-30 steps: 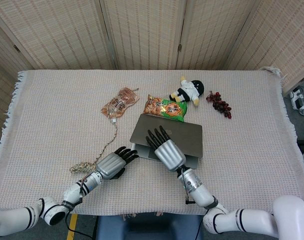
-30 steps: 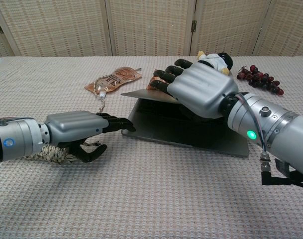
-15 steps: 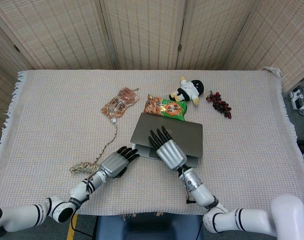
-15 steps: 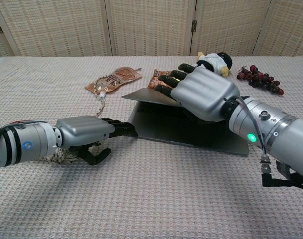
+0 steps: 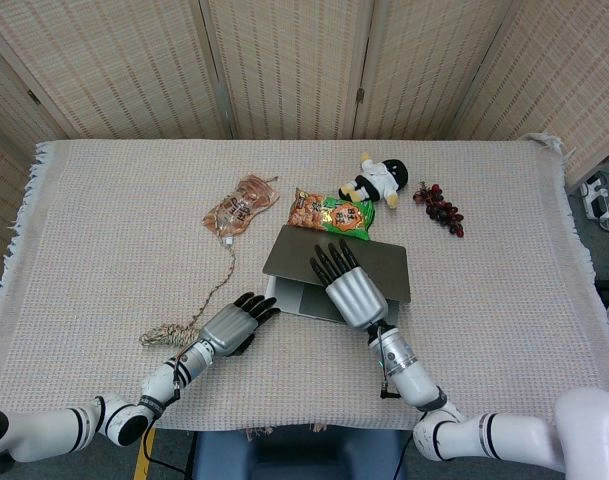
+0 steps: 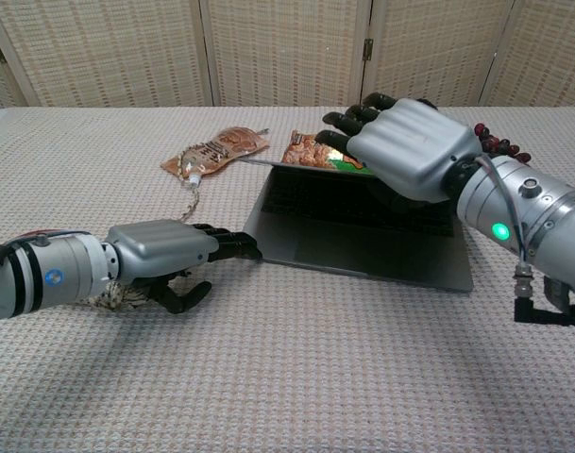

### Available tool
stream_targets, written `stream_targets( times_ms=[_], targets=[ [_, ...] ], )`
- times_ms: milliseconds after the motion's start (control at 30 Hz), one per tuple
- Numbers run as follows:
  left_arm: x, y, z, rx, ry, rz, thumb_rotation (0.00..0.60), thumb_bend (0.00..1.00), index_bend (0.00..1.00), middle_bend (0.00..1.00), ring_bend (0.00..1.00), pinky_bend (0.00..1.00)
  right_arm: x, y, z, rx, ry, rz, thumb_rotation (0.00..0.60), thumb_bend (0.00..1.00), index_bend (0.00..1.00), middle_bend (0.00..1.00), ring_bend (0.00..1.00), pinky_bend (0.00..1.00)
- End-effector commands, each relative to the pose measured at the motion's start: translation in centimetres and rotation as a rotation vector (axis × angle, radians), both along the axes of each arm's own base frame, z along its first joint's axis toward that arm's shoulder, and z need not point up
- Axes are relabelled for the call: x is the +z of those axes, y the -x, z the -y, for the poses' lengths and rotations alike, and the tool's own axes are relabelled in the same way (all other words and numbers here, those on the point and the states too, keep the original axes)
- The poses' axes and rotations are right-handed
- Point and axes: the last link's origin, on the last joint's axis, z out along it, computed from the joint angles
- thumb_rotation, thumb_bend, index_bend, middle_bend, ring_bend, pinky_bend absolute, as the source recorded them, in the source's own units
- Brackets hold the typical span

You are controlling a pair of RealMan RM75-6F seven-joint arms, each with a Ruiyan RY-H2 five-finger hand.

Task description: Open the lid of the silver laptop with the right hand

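On the bumpy woven cloth, the shiny metal right hand (fingers above the lid) lifts the flat silver laptop's lid partway.

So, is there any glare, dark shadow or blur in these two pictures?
Head view: even light, sharp, no glare on the laptop lid. Chest view: the keyboard under the lid is in dark shadow, and the right hand shows soft highlights; the left hand is sharp.
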Motion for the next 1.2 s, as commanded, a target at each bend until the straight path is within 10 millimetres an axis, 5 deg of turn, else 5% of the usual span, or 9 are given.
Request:
stream_targets(
  times_ms=[33, 500, 1200],
  targets=[
    [0.0, -0.1, 0.1, -0.003, 0.0, 0.005, 0.6, 0.75, 0.06, 0.04, 0.0, 0.0, 1.6, 0.2, 0.7, -0.024, 0.032, 0.031, 0.6, 0.64, 0.0, 0.0, 0.0, 0.0],
    [0.1, -0.4, 0.6, -0.028, -0.006, 0.005, 0.6, 0.75, 0.07, 0.04, 0.0, 0.0, 6.1, 2.1, 4.7, -0.13, 0.111, 0.08, 0.6, 0.64, 0.0, 0.0, 0.0, 0.0],
    [0.0, -0.5, 0.8, -0.029, -0.008, -0.003, 0.6, 0.75, 0.07, 0.04, 0.0, 0.0, 9.5, 2.8, 10.4, -0.249, 0.227, 0.129, 0.6, 0.64, 0.0, 0.0, 0.0, 0.0]
  ],
)
